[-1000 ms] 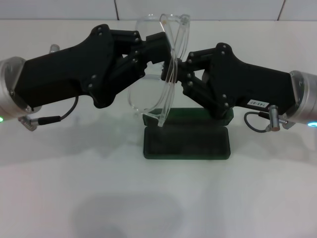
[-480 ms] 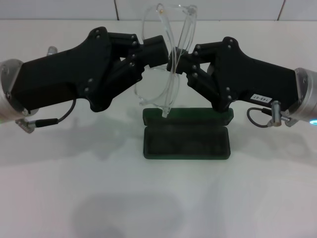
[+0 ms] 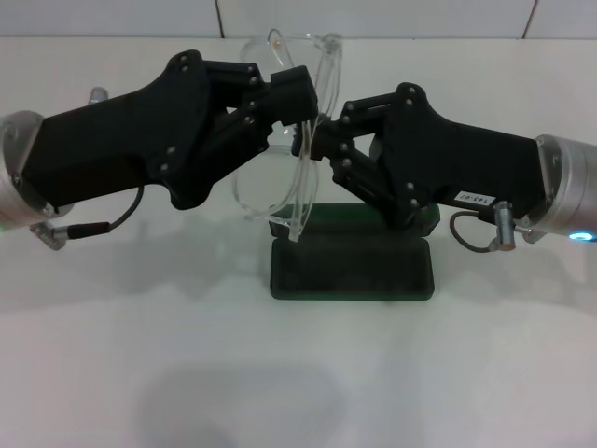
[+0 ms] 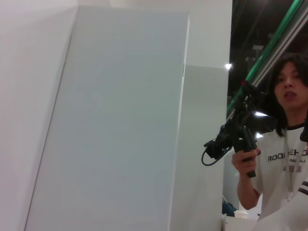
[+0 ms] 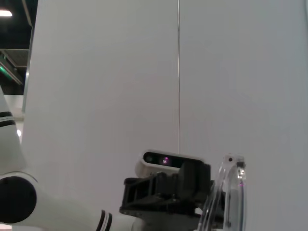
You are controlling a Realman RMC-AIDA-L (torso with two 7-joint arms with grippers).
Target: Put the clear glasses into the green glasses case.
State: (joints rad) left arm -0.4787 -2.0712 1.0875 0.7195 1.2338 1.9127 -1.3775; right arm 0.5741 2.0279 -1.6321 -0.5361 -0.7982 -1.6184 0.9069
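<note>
The clear glasses [image 3: 267, 183] hang upright in the air, held between my two grippers above the table in the head view. My left gripper [image 3: 306, 93] comes in from the left and is shut on their upper frame. My right gripper [image 3: 315, 146] comes in from the right and is shut on the frame just below. One clear arm tip reaches down to the back edge of the green glasses case [image 3: 351, 267]. The case lies open right below, its dark lining up and its lid [image 3: 354, 216] behind. The right wrist view shows a clear edge of the glasses [image 5: 232, 190] beside the left gripper's black body [image 5: 168, 188].
The case stands on a white table [image 3: 280, 383] with a tiled wall behind it. In the left wrist view a person [image 4: 284, 159] holds a camera rig beside white panels.
The right gripper has moved slightly left. The glasses have tilted, so their arm tip now hangs closer to the case's back edge. The left arm has barely moved.
</note>
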